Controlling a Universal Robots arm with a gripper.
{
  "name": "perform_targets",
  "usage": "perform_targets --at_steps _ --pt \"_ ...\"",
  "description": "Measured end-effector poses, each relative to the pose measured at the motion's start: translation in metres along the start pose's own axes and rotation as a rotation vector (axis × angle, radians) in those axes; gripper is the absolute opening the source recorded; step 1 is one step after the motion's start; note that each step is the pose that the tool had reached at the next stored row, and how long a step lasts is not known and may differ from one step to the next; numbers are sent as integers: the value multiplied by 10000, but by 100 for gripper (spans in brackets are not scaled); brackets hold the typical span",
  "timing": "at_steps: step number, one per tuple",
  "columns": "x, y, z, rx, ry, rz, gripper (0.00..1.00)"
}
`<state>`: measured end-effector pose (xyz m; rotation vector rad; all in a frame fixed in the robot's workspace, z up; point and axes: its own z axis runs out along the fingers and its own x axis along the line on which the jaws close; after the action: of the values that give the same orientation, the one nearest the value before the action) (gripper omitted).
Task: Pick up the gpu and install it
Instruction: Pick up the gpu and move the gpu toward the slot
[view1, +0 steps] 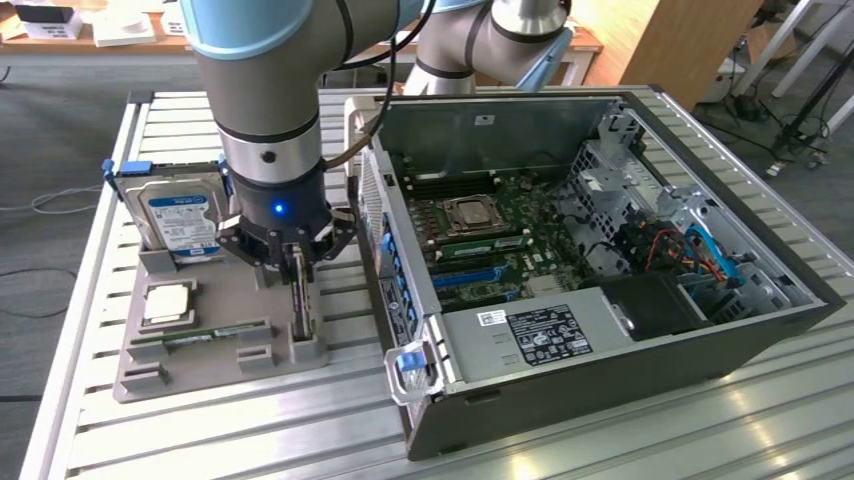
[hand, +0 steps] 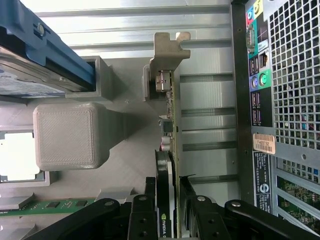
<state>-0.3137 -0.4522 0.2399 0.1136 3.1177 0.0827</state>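
Slatted metal table (view1: 200, 430) carries a grey holder (view1: 200, 365) and, on the exterior view's right, an open computer case (view1: 747, 330). The gpu (view1: 304, 305) stands on edge in the holder's slot on the side nearest the case, and a hard drive (view1: 180, 215) stands upright in the same holder. The gripper (view1: 300, 262) sits over the card's upper edge, with its fingers (hand: 150, 200) closed against both faces of the gpu.

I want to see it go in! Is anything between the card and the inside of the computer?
Yes: the case wall stands between the gpu, upright in the grey holder, and the motherboard.
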Motion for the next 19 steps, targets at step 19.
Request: perform_targets --at_steps 19 --pt "1 0 7 -1 0 1 33"
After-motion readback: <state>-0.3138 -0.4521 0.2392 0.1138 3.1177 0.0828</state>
